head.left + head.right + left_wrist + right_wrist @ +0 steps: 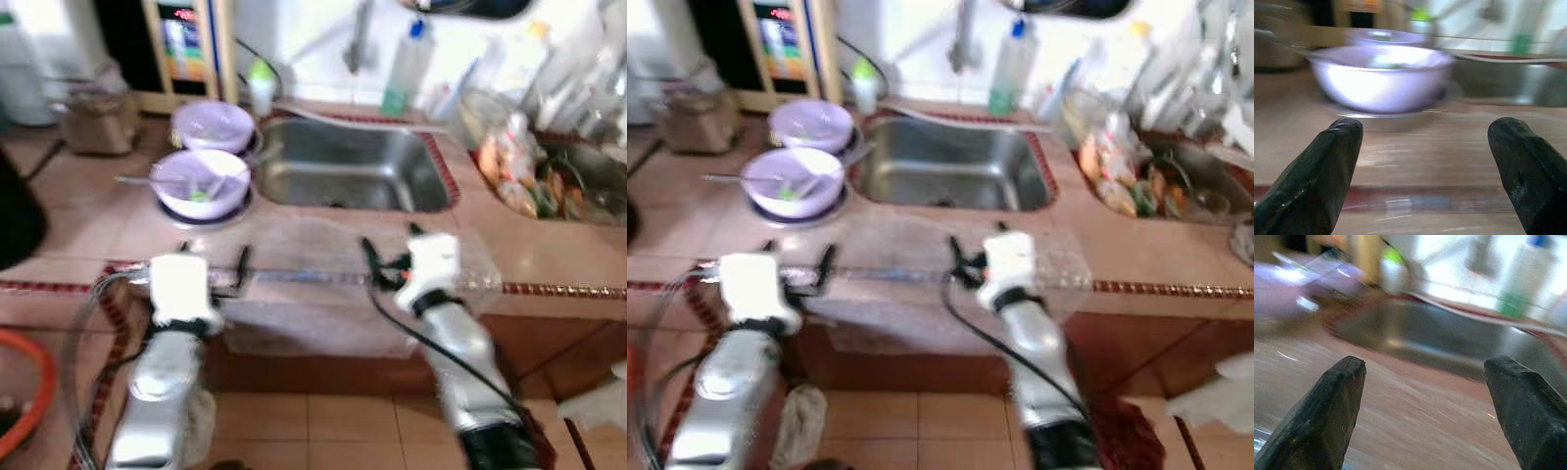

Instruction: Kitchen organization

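Note:
Two lilac bowls stand on the tiled counter left of the steel sink [348,166]. The near bowl [199,182] holds a spoon and green scraps, and the far bowl [213,124] sits behind it. My left gripper [210,260] is open at the counter's front edge, a short way in front of the near bowl [1380,78]. My right gripper [387,253] is open too, at the front edge before the sink [1449,340]. Nothing is between either pair of fingers.
A dish soap bottle [405,70] and a small green-capped bottle [261,86] stand behind the sink. A second basin [549,181] at the right holds dishes and scraps. A brown jar [98,122] stands at the back left. An orange hose [29,392] lies on the floor.

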You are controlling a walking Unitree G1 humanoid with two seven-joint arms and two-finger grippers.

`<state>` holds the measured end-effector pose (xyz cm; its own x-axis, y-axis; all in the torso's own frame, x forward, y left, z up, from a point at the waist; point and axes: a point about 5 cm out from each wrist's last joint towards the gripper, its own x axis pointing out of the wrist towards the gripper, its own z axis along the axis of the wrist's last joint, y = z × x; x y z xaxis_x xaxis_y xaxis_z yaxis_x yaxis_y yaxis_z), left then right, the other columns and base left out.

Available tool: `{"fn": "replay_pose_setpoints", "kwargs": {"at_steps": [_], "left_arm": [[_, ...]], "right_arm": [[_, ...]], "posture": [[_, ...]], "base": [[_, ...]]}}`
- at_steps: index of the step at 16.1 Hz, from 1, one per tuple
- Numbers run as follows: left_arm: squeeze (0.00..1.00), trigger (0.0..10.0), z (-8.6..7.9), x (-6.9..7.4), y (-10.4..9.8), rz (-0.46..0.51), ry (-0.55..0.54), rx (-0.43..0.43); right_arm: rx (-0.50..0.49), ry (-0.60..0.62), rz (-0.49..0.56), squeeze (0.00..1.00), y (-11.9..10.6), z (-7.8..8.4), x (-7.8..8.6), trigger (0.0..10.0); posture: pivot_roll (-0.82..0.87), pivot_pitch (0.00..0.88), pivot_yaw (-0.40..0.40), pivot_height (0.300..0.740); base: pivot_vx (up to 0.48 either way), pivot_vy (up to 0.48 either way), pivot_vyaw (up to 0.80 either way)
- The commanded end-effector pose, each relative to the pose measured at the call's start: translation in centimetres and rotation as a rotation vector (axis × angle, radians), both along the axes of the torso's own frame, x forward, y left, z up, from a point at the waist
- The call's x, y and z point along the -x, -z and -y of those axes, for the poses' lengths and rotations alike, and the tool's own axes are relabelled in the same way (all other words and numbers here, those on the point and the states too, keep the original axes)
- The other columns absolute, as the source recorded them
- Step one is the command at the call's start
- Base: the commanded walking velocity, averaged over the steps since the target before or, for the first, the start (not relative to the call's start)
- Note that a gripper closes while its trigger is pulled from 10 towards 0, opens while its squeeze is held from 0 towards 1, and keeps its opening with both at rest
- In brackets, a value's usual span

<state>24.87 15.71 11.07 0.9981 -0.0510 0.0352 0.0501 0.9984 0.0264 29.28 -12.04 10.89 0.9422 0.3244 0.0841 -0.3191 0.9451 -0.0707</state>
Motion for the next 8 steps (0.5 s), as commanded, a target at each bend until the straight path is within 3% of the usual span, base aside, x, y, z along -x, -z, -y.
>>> {"fn": "replay_pose_setpoints", "kwargs": {"at_steps": [1,6,8], "left_arm": [[0.0,10.0,0.5,-0.2,-0.6,0.022,0.014,0.005],[0.0,10.0,1.6,-1.7,-1.4,0.038,0.131,-0.03],[0.0,10.0,2.1,-2.3,-1.7,0.041,0.159,-0.022]], "right_arm": [[0.016,0.02,-0.009,0.0,0.3,0.7,-0.1,10.0],[-0.022,0.142,-0.009,0.0,1.0,1.8,1.1,10.0],[-0.015,0.169,-0.003,0.0,1.1,2.4,1.3,10.0]], "posture": [[0.1,0.0,-0.059,0.74],[0.03,0.0,0.04,0.74],[0.0,0.0,0.069,0.74]], "base": [[0.0,0.0,0.0],[0.0,0.0,0.0],[0.0,-0.293,0.0]]}}
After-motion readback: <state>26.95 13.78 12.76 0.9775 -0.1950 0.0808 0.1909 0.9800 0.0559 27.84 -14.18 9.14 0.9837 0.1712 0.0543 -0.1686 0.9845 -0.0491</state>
